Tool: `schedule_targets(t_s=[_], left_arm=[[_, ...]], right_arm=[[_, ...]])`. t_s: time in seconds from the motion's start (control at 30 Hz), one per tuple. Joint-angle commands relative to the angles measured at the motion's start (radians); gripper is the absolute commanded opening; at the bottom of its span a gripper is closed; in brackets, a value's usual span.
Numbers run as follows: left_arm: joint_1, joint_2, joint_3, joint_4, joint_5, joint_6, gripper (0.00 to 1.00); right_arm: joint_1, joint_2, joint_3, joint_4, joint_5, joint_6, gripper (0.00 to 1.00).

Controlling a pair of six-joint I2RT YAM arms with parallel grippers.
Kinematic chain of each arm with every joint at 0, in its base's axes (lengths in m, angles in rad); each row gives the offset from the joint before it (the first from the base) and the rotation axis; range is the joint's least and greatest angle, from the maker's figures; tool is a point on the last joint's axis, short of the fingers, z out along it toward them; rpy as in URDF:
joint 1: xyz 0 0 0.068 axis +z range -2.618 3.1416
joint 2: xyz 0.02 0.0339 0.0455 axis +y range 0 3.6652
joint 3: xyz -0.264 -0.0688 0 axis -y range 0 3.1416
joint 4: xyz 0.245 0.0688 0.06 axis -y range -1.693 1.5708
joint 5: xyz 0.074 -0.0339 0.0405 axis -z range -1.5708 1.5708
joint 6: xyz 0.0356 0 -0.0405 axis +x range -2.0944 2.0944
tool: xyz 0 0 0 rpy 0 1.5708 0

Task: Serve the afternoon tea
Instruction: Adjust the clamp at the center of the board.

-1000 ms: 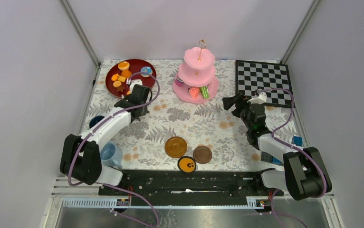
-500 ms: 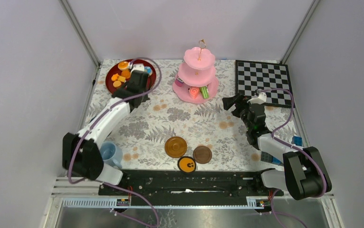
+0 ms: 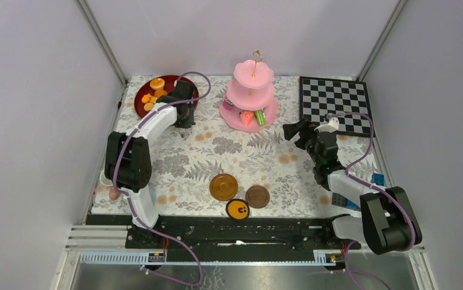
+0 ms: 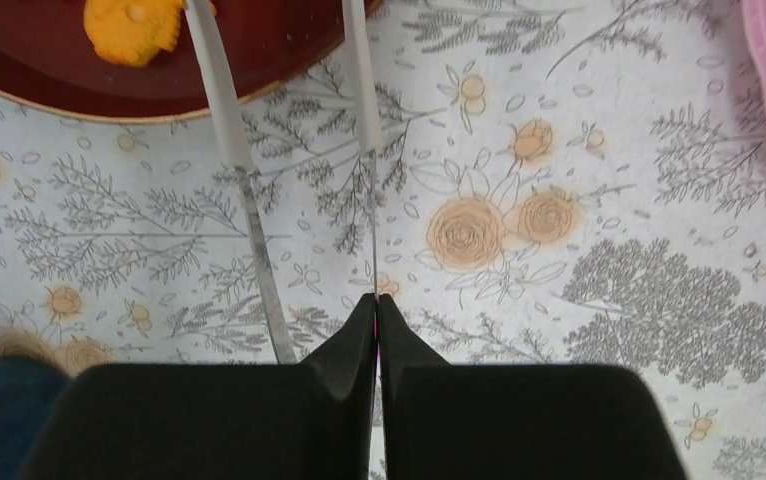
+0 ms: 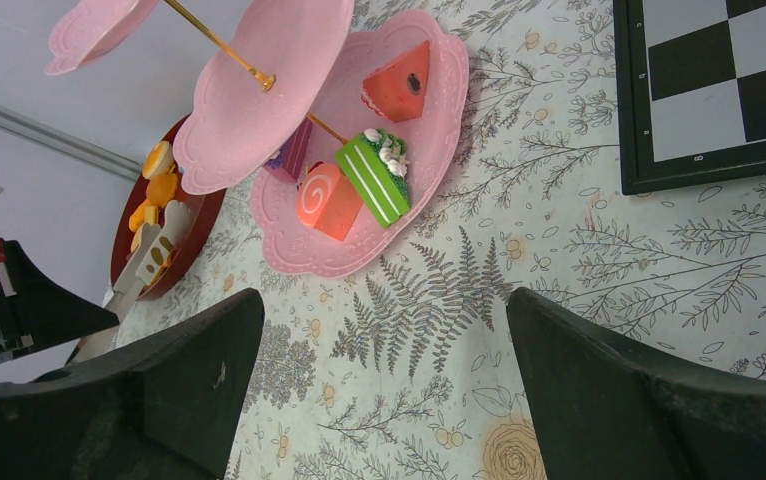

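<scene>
The overhead camera sits high behind the arm bases and takes in the whole tabletop (image 3: 241, 154). The left wrist camera hangs close, facing down beside the red plate (image 4: 59, 60). The right wrist camera looks low across at the cake stand (image 5: 259, 90). The overhead view shows both too.

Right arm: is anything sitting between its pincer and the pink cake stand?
Nothing visible does. Only bare floral cloth lies between the open right pincer and the pink cake stand. The chessboard sits off to one side, clear of that path.
</scene>
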Motion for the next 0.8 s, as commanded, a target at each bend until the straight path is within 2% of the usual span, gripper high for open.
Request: schedule_targets(t_s=[0.0,0.33,0.53,0.7,0.77], left_arm=[[0.003,-0.042,-0.023,-0.055,0.041,0.01,0.0],[0.009,-0.263,-0.286,-0.081,0.063,0.005,0.0],[0.01,-0.35,-0.301,-0.079,0.066,0.013,0.0],[-0.02,-0.465,-0.394,0.11,0.14,0.038,0.0],[-0.082,-0.492,-0.441,0.171,0.084,0.045,0.0]], right_arm=[[-0.009,-0.001,0.02,0.043,-0.004,-0.008,0.98],[-0.009,0.019,0.028,0.046,-0.03,0.004,0.98],[-0.009,0.021,0.028,0.047,-0.032,0.005,0.98],[-0.009,0.02,0.027,0.047,-0.032,0.006,0.98],[-0.009,0.02,0.027,0.047,-0.031,0.006,0.98]])
